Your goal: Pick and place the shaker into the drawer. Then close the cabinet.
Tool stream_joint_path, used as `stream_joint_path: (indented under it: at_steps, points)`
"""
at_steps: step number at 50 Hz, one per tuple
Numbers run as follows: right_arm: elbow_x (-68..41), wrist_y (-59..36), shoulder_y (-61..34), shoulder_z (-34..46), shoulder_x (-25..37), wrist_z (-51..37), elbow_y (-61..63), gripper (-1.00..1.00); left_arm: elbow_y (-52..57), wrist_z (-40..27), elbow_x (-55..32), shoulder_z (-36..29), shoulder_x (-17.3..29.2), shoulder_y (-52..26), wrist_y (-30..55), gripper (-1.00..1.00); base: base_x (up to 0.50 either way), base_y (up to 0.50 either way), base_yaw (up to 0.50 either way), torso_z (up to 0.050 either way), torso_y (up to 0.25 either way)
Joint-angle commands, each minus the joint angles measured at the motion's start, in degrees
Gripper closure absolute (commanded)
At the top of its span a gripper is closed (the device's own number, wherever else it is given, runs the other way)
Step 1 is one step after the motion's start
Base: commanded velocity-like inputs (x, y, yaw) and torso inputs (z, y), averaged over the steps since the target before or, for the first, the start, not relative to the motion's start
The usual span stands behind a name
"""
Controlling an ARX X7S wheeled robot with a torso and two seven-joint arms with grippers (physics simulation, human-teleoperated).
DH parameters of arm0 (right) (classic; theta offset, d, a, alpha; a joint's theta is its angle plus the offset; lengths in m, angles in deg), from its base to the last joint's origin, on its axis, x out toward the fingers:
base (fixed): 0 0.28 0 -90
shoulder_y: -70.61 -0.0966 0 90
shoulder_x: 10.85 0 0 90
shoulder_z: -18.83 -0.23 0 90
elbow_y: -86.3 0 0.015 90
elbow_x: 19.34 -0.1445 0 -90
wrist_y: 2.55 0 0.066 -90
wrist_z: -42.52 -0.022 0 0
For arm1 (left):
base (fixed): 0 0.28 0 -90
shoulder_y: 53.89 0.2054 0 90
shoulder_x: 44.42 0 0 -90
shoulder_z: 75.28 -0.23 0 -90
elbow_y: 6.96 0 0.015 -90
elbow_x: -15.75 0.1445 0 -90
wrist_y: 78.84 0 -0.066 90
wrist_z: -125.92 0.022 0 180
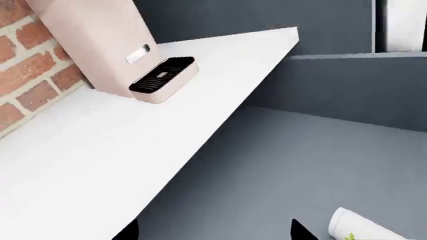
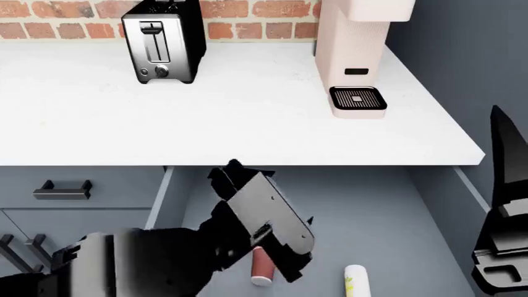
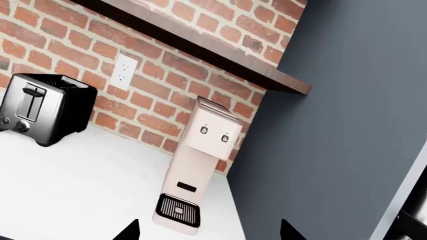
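No legible writing; left gripper [image 2: 285, 263] reaches down into open drawer [image 2: 387, 216] over lying shaker [image 2: 261, 267], right gripper [image 2: 503, 247] raised beside it, jaw states indeterminate.

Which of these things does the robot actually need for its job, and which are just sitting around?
Needed:
shaker
drawer
cabinet
left gripper

Just lying about:
toaster
coffee machine
white tube

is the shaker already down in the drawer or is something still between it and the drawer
Nothing visible stands between them: the shaker already lies on the drawer floor, beside the white tube, partly hidden by the left arm.
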Motion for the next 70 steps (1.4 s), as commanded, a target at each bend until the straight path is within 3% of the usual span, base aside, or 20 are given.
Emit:
stream_joint_path:
  at_steps: [1, 5, 11, 17, 23, 27, 32, 41, 48, 53, 57, 64, 70]
  points:
    - [2.47, 3.42, 0.11, 2.14, -3.2, 0.01, 0.02, -1.0, 13.96, -12.5, -24.15, 18.21, 5.24, -7.29, -2.14, -1.0, 0.0, 0.0, 0.0, 0.0, 0.0]
    - [5.81, 4.93, 7.25, -2.64, -5.75, 0.01, 0.02, -1.0, 16.96, -20.48, -32.21, 24.51, 8.41, -9.78, -5.67, -1.0, 0.0, 0.0, 0.0, 0.0, 0.0]
    - [11.79, 4.1, 20.08, -10.58, -8.93, 0.01, 0.02, -1.0, 22.08, -29.94, -35.89, 31.52, 15.42, -6.22, -11.51, -1.0, 0.0, 0.0, 0.0, 0.0, 0.0]
    - [17.24, 3.28, 28.37, -13.3, -11.97, 0.0, 0.02, -1.0, 27.62, -34.76, -37.78, 37.78, 23.65, 0.61, -17.36, -1.0, 0.0, 0.0, 0.0, 0.0, 0.0]
    - [22.3, 3.53, 32.97, -12.72, -15.42, 0.0, 0.02, -1.0, 30.97, -33.18, -31.86, 43.57, 33.08, 16.89, -28.75, -1.0, 0.0, 0.0, 0.0, 0.0, 0.0]
    - [23.66, 3.88, 32.82, -11.58, -16.67, 0.01, 0.02, -1.0, 30.98, -32.27, -23.86, 33.11, 43.57, 21.47, -44.93, -1.0, 0.0, 0.0, 0.0, 0.0, 0.0]
    - [23.49, 3.93, 26.31, -5.64, -15.67, 0.0, 0.02, -1.0, 30.99, -31.92, -16.27, 11.92, 51.51, 14.88, -59.23, -1.0, -0.13, 0.4, 0.0, 0.0, 0.0]
    - [23.23, 3.55, 24.63, -4.26, -14.93, 0.0, 0.02, -1.0, 30.98, -34.4, -11.29, -21.52, 52.15, -11.31, -64.62, -1.0, -0.23, 0.5, 0.0, 0.0, 0.0]
    - [23.66, 5.44, 22.59, -2.62, -16.02, 0.0, 0.02, -1.0, 30.98, -36.12, -12.9, -44.31, 50.24, -34.43, -67.4, -1.0, -0.22, 0.5, 0.0, 0.0, 0.0]
    - [23.92, 6.5, 19.21, -0.3, -14.89, 0.0, 0.02, -1.0, 30.98, -36.89, -15.97, -52.41, 50.34, -46.19, -67.48, -1.0, -0.14, 0.5, 0.0, 0.0, 0.0]
    - [25.68, 5.36, 23.64, -2.11, -14.82, 0.0, 0.02, -1.0, 30.97, -37.45, -15.6, -57.06, 50.12, -50.45, -68.38, -1.0, -0.14, 0.5, 0.0, 0.0, 0.0]
    - [26.5, 8.16, 19.66, 3.74, -16.75, 0.0, 0.02, -1.0, 30.97, -37.43, -14.56, -66.99, 50.43, -58.59, -70.71, -1.0, -0.13, 0.5, 0.0, 0.0, 0.0]
    - [27.44, 9.02, 18.91, 5.85, -17.59, 0.0, 0.02, -1.0, 30.94, -38.03, -12.37, -71.88, 50.12, -60.48, -72.41, -1.0, -0.14, 0.5, 0.0, 0.0, 0.0]
